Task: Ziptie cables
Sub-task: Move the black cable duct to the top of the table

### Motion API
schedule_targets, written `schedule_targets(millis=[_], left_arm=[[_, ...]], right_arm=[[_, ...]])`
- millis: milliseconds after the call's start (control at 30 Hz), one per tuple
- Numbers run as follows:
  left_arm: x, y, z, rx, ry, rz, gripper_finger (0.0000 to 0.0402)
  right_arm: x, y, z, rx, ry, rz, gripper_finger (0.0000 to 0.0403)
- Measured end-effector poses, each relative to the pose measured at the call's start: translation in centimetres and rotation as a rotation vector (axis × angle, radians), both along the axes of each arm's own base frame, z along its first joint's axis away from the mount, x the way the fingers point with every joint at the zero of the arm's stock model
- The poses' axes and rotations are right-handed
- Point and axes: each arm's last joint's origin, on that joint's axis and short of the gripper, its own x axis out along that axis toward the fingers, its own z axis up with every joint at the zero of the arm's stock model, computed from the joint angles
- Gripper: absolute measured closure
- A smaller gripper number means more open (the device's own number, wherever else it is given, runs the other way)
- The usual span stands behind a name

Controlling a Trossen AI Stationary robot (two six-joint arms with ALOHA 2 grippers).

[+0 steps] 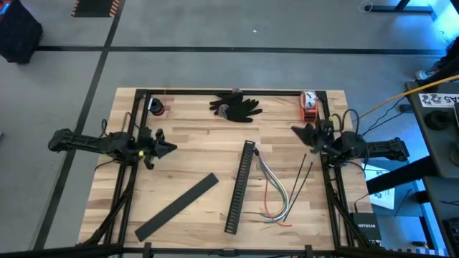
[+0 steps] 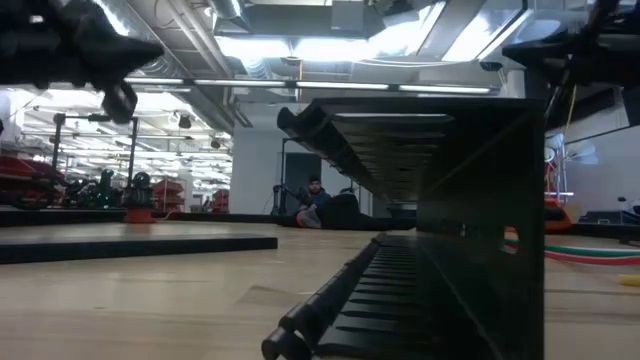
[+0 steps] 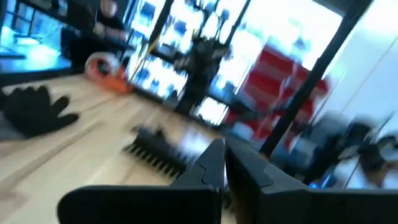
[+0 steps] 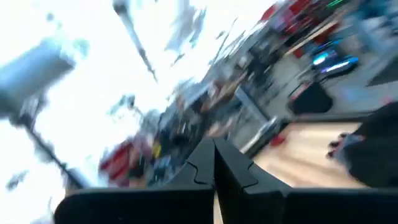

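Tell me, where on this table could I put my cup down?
Bare wood lies between the flat black strip and the left gripper, also below the black glove. It is crowded right of the slotted bar, with the cables and ziptie.

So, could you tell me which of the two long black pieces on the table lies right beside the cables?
The comb-slotted bar, standing near the table's middle: the cables curve along its right side. The flat plain strip lies apart, slanted, to its left.
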Motion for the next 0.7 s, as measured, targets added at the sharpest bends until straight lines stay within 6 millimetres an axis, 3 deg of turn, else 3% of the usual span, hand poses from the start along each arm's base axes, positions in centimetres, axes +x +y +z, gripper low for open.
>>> schedule_targets(millis=[200,400,567,700], left_arm=[[-0.5,0.4,1.8,-0.045,-0.192,0.128,0.0394],[-0.6,0.6,3.5,0.055,-0.186,0.211,0.0394],[-0.5,0.7,4.0,0.081,-0.123,0.250,0.0394],[-0.4,0.7,3.9,0.026,-0.123,0.242,0.0394]], right_arm=[[-0.7,-0.8,0.6,0.128,-0.093,-0.263,0.0402],[0.0,-0.5,3.3,0.027,-0.048,-0.223,0.0402],[3.7,0.0,7.3,-0.177,0.211,-0.169,0.0402],[7.7,0.6,8.6,-0.283,0.560,-0.020,0.0402]])
